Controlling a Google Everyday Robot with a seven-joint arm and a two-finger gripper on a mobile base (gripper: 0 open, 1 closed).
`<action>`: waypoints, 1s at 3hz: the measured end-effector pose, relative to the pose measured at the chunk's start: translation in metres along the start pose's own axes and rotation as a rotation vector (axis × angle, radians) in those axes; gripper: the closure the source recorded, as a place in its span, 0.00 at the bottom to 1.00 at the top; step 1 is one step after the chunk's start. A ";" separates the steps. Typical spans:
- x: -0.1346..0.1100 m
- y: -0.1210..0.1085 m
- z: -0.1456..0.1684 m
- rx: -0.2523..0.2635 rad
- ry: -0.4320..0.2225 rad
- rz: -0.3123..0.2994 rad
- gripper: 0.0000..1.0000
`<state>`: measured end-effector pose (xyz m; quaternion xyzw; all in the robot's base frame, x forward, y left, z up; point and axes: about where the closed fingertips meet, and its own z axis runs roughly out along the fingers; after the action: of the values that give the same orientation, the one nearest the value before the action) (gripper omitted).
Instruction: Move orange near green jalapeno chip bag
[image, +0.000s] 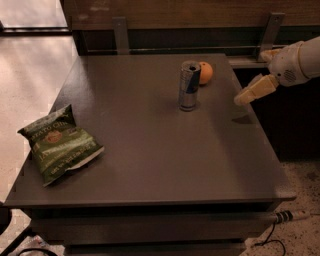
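The orange (205, 72) sits at the far right of the dark table (150, 150), just behind and right of a tall silver-blue drink can (189, 85) that hides its left edge. The green jalapeno chip bag (59, 144) lies flat near the table's front left corner, far from the orange. My gripper (245, 96) comes in from the right at the table's right edge, above the surface, to the right of the orange and a little nearer the front. It holds nothing.
A dark rail with metal posts (120, 35) runs behind the table. A cable and plug (285, 217) lie on the speckled floor at the front right. Light tiled floor lies to the left.
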<state>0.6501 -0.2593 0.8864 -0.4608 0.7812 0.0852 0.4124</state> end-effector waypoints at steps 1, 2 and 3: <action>0.007 -0.010 0.025 0.009 -0.115 0.060 0.00; 0.005 -0.019 0.037 0.019 -0.207 0.085 0.00; -0.004 -0.026 0.047 0.018 -0.262 0.083 0.00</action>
<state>0.6979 -0.2468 0.8655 -0.4094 0.7399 0.1546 0.5109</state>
